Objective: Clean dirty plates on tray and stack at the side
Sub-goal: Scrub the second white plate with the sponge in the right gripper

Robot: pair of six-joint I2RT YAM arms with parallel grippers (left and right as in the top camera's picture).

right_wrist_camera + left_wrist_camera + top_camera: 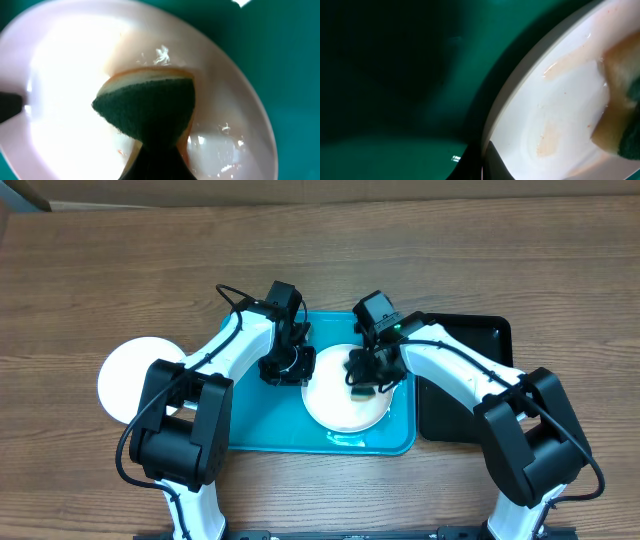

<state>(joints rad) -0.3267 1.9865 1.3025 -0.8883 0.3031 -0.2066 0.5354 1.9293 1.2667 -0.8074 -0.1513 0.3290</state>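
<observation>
Right hand is pinched tight on a sponge, green scrubby side toward the wrist camera with a yellow layer behind it. It's pressing the sponge down onto the middle of a white plate. There's a wet sheen and a few little foam flecks on the plate around the sponge.

The plate sits inside the turquoise tray, over toward its right half, and the tray is in the middle of the wooden bench.

Left hand is down at the plate's left edge with its fingers pressed together. From its own wrist cam you only get two dark fingertips right at the rim. I honestly can't tell if the rim is actually clamped or just touched.

That same view shows pale orange smears on the plate's inner surface, one streak up near the rim and a blob lower down, with a corner of the sponge poking in from the right.

A second white plate sits on the bare bench left of the tray, partly hidden under the left arm. It looks clean from above. A black tray is just beside the turquoise one on the right, mostly covered by the right arm.
</observation>
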